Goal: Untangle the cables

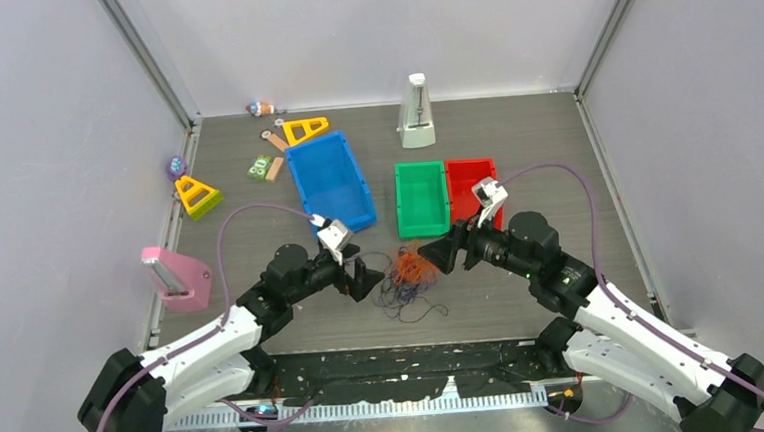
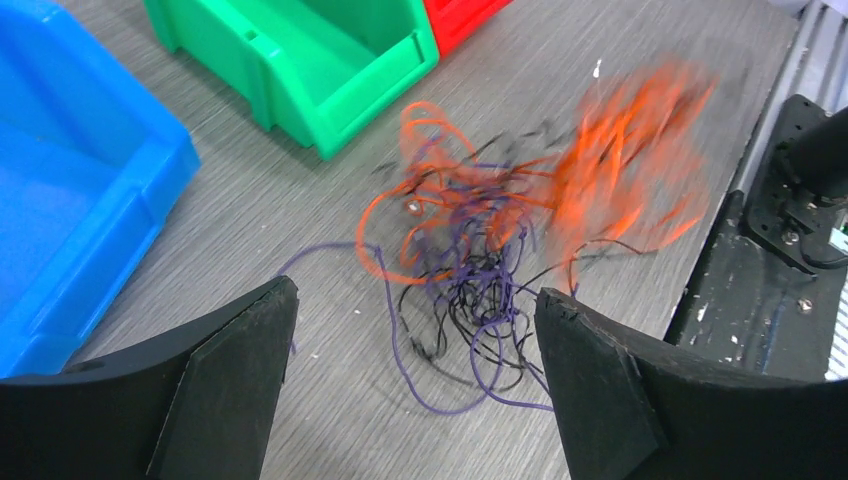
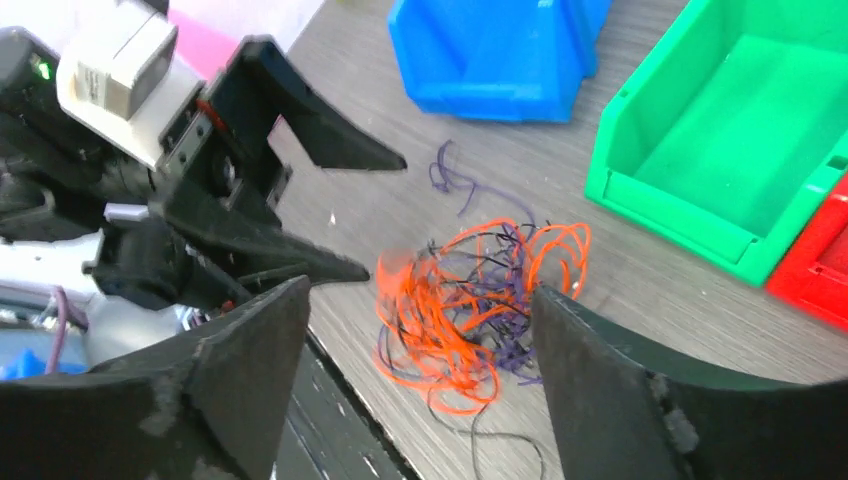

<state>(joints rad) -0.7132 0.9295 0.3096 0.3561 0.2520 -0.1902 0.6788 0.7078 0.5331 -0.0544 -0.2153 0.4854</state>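
The cables lie as one tangled heap of thin orange, purple and black strands on the table between my two arms. In the left wrist view the cables are spread on the table beyond my fingers, the orange part blurred. My left gripper stands open just left of the heap, nothing between its fingers. My right gripper is open just right of the heap. In the right wrist view the cables sit between and beyond its fingers, touching neither, with the left gripper open behind.
A blue bin, a green bin and a red bin stand just beyond the heap. A pink block sits at the left edge. Yellow triangles, small toys and a white metronome lie farther back.
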